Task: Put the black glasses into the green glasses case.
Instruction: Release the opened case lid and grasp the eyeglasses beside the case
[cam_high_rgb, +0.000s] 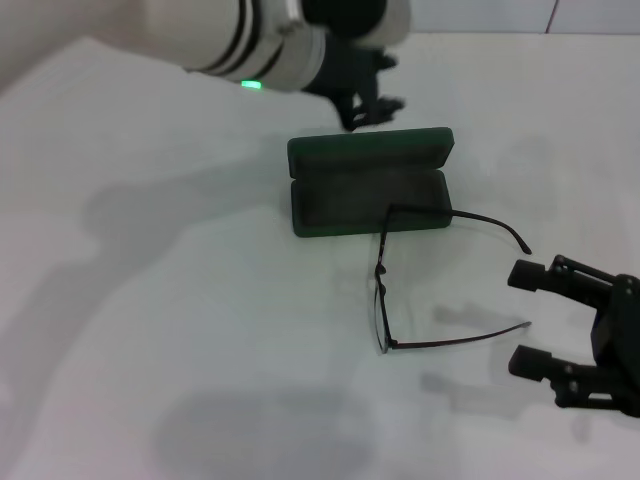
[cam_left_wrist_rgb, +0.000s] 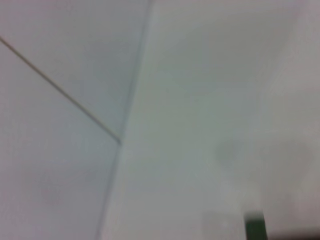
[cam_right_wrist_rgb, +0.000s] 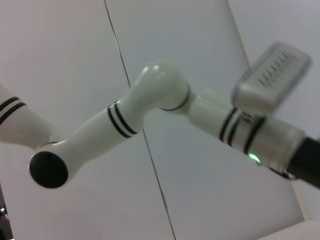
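My right gripper (cam_high_rgb: 527, 318) is open wide, empty, hovering low over the worktop (cam_high_rgb: 200, 330). The glasses (cam_high_rgb: 383, 290) lie just ahead of its fingertips, temple ends pointing at me, not touching. The case (cam_high_rgb: 368, 182) sits open beyond them, one temple hinge resting on its front edge. My left gripper (cam_high_rgb: 368, 100) hangs just behind the case lid; it's about half open.

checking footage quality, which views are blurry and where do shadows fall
Head view: sharp; soft grey shadows on the white table left of the green glasses case and below the black glasses. Left wrist view: out of focus, nearly featureless. Right wrist view: the left arm clear, its wrist end motion-blurred.
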